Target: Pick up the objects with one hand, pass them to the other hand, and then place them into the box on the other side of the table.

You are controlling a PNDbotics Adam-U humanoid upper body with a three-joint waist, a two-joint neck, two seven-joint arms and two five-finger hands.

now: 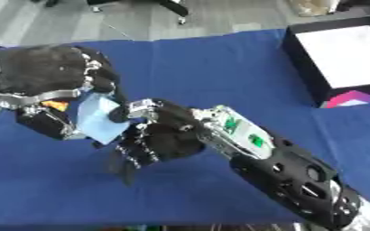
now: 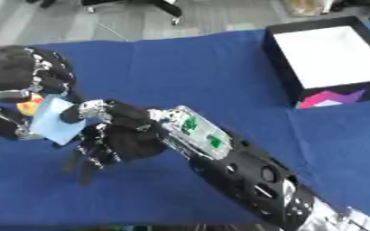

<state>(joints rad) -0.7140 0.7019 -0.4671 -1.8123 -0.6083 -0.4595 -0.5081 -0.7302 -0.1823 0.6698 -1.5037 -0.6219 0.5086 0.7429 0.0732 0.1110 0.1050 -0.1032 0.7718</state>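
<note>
My left hand [image 1: 42,72] hovers at the left of the blue table, its fingers curled round a light blue packet [image 1: 99,115], with a separate orange and yellow thing behind it at the upper left. My right hand [image 1: 160,135] reaches across from the lower right and meets the packet's right edge, with its thumb [image 1: 129,110] against the packet and its fingers [image 1: 129,158] slanting down to the left below it. The box [image 2: 322,54], black-walled with a white inside, stands at the table's far right corner.
A blue cloth [image 1: 219,67] covers the table. The box's front wall carries a pink and purple pattern [image 2: 334,97]. Grey floor and a chair base [image 1: 172,6] lie beyond the far edge. My right forearm [image 1: 291,176] crosses the lower right of the table.
</note>
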